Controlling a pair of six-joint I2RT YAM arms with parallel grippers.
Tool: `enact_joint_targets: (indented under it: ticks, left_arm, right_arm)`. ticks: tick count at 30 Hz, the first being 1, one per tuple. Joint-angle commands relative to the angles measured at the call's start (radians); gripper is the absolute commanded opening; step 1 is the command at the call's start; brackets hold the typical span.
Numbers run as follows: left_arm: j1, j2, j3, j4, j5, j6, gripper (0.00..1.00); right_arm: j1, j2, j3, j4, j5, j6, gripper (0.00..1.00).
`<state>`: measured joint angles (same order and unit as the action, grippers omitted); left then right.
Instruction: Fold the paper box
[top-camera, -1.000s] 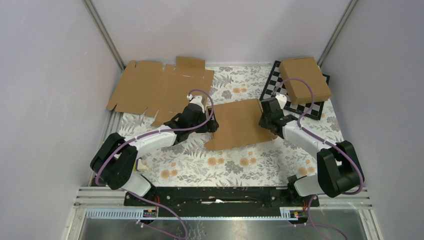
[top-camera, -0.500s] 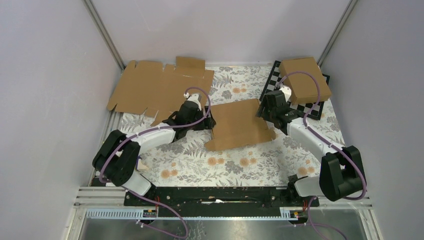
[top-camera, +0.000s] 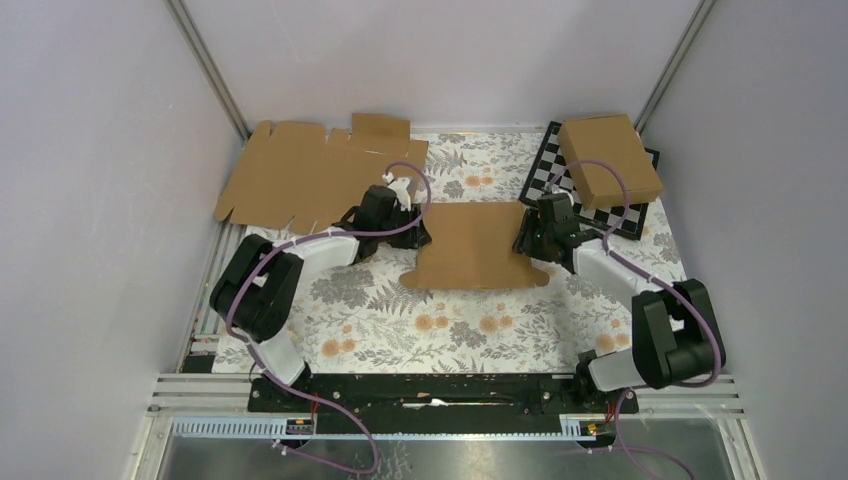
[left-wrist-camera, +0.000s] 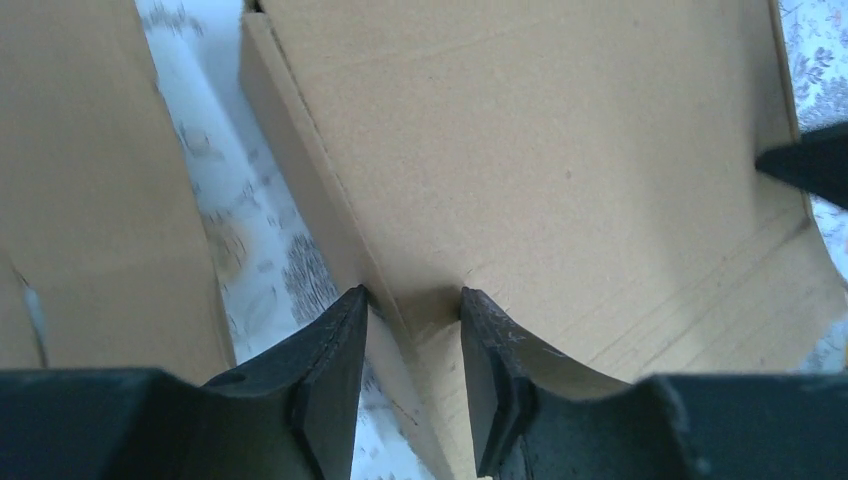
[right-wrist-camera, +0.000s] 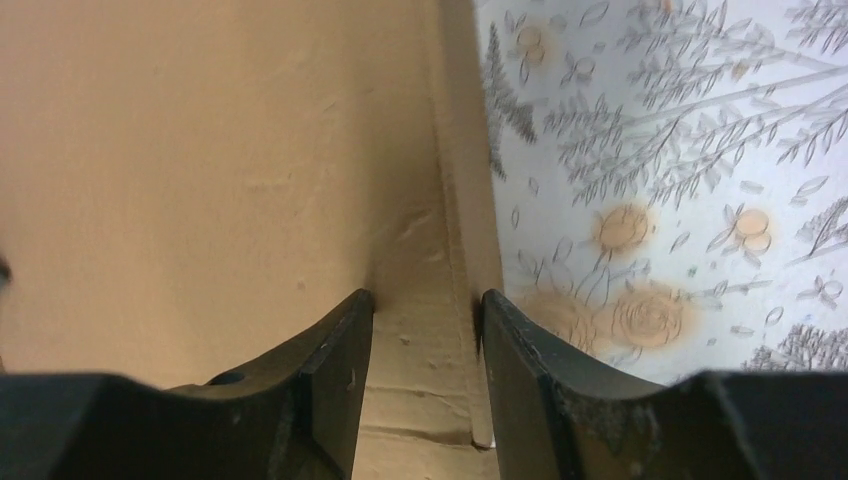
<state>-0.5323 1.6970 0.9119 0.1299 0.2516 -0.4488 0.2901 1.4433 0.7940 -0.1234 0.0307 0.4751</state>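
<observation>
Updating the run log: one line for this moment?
phase: folding | left pincer: part open at paper box left side wall | right pincer: part open at right side wall

bright, even, soft light fills the top view; no glare, and focus holds sharp to every edge of the worktop (top-camera: 470, 335). the box (top-camera: 470, 245) throws only a thin, soft shadow along its near edge. in the left wrist view the print beside the box bleaches almost white toward the top left, and the dark jaws are slightly soft. the right wrist view is warmer and blurrier: close cardboard out of focus, shadow pooled in the fold between the jaws.
</observation>
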Motion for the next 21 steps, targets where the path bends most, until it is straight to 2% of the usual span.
enact_joint_targets:
  ticks: [1,4,7,10,14,17,21]
  left_arm:
    - [-0.01,0.089,0.128,0.037,0.145,0.147,0.38]
    - [-0.007,0.167,0.216,0.051,0.194,0.161,0.38]
    - [-0.007,0.238,0.328,0.037,0.211,0.161,0.43]
    - [0.004,0.248,0.379,0.018,0.169,0.152,0.57]
    - [0.033,0.11,0.298,0.069,0.075,0.129,0.65]
    - [0.038,-0.041,0.217,0.097,-0.011,0.078,0.69]
    - [0.038,-0.166,0.137,0.032,-0.099,0.0,0.71]
  right_arm:
    - [0.144,-0.106,-0.098,-0.05,-0.188,0.045,0.5]
    - [0.246,-0.211,-0.189,-0.01,-0.178,0.158,0.54]
    - [0.296,-0.29,-0.236,0.002,-0.194,0.238,0.69]
    - [0.297,-0.366,-0.231,-0.076,-0.153,0.198,0.84]
    - [0.297,-0.484,-0.178,-0.201,0.004,0.096,0.97]
    - [0.296,-0.511,-0.113,-0.252,0.064,0.019,0.96]
    - [0.272,-0.4,0.025,-0.278,0.13,-0.068,0.93]
